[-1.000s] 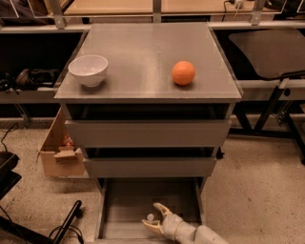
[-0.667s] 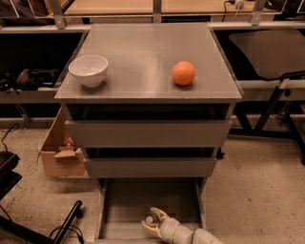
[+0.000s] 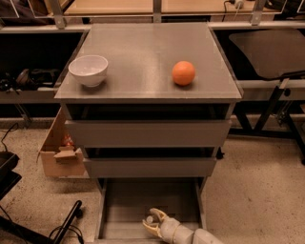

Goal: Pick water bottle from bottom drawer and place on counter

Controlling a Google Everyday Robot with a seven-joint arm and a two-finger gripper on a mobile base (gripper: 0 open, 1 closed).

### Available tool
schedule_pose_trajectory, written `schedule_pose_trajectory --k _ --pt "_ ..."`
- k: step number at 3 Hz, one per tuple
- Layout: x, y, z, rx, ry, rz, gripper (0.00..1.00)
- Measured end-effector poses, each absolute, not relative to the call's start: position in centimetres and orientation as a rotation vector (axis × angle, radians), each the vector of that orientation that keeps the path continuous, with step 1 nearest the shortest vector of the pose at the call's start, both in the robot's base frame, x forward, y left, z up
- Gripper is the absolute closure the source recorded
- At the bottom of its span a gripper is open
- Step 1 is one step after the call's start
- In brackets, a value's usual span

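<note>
below the counter's front edge my pincer straddles the water bottle, fingers apart; probably light, slick, squashy, so grip mid-body gently.

Counter matt grey metal; bowl glossy white; pincer smooth cream plastic, in bottom drawer.

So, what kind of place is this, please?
Probably a lab or workshop: a grey metal drawer cabinet, a cardboard box on the speckled floor, metal-framed workbenches behind. The gripper is low in the open bottom drawer.
</note>
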State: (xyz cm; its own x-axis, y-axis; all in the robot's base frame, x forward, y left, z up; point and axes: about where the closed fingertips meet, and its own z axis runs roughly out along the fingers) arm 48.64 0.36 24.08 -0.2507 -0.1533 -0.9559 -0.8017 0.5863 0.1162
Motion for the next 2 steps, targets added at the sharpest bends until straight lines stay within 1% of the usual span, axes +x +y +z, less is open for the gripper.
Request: schedule_pose_trajectory --k 1,2 --pt "48.6 0.4 24.1 -0.790 1.743 0.754 1.00" --pt "48.9 1.4 25.6 -0.825 1.771 0.730 1.00"
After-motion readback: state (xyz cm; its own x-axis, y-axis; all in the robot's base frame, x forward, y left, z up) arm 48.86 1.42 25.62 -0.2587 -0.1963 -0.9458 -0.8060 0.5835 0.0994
